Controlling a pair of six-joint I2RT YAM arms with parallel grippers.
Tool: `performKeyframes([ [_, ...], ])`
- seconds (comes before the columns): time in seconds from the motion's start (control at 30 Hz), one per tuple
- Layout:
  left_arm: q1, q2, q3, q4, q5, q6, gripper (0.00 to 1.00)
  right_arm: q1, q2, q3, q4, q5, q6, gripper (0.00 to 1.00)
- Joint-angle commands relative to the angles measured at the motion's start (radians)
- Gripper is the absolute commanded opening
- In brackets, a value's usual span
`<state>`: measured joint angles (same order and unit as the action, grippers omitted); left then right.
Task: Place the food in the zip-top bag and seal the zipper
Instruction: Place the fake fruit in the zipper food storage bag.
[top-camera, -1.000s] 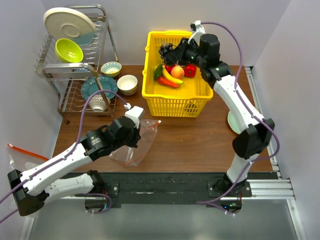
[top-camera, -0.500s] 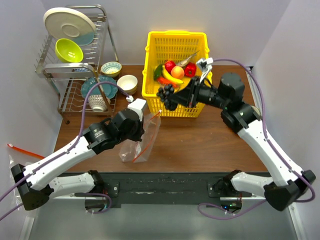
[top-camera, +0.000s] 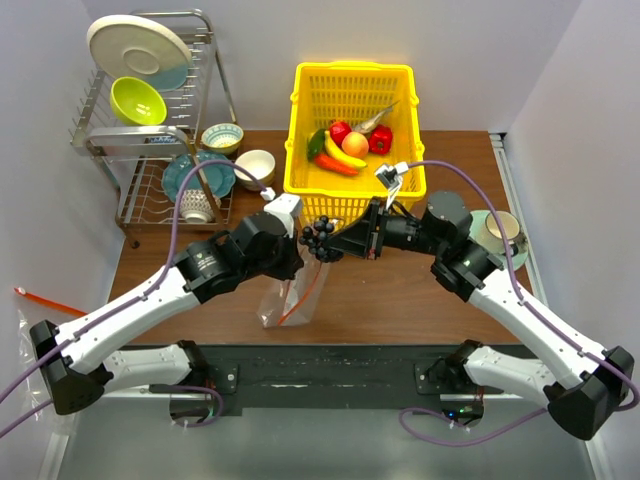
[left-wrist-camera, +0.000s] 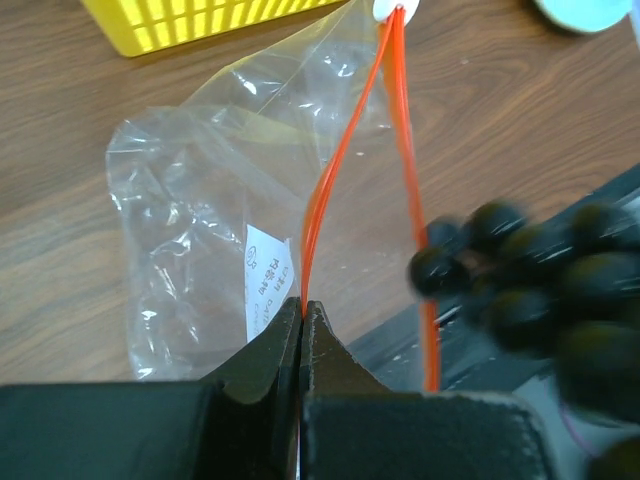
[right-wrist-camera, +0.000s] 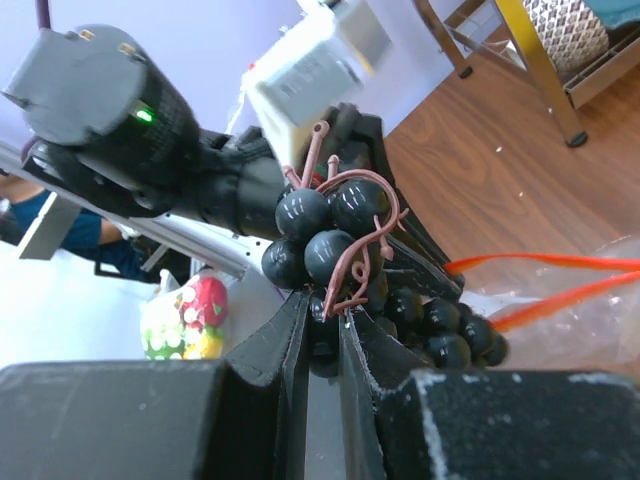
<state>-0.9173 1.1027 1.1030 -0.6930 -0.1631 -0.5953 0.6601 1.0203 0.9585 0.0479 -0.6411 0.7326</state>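
The bag (top-camera: 288, 298) sat at 7 o'clock of the basket (top-camera: 350, 215), with the left gripper (left-wrist-camera: 302, 308) pressed together on one zipper (left-wrist-camera: 345, 160) lip. The right gripper (right-wrist-camera: 322, 312) pinched the grapes (right-wrist-camera: 330, 235) at their 3 o'clock. The mouth gaped narrowly (a mere slit), so the bunch might snag the free lip and tumble outside.
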Motion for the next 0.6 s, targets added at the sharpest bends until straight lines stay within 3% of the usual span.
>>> performKeyframes([
  [0.0,0.005,-0.047,0.012,0.089,0.053,-0.052,0.0,-0.001,-0.038,-0.066,0.205,0.015,0.085,0.0],
  [0.2,0.005,-0.063,-0.005,0.093,0.062,-0.057,0.0,-0.001,-0.043,-0.139,0.287,0.012,0.125,0.0],
  [0.57,0.003,-0.06,-0.089,0.159,0.083,-0.07,0.0,0.001,-0.055,-0.035,0.251,0.034,0.123,0.0],
])
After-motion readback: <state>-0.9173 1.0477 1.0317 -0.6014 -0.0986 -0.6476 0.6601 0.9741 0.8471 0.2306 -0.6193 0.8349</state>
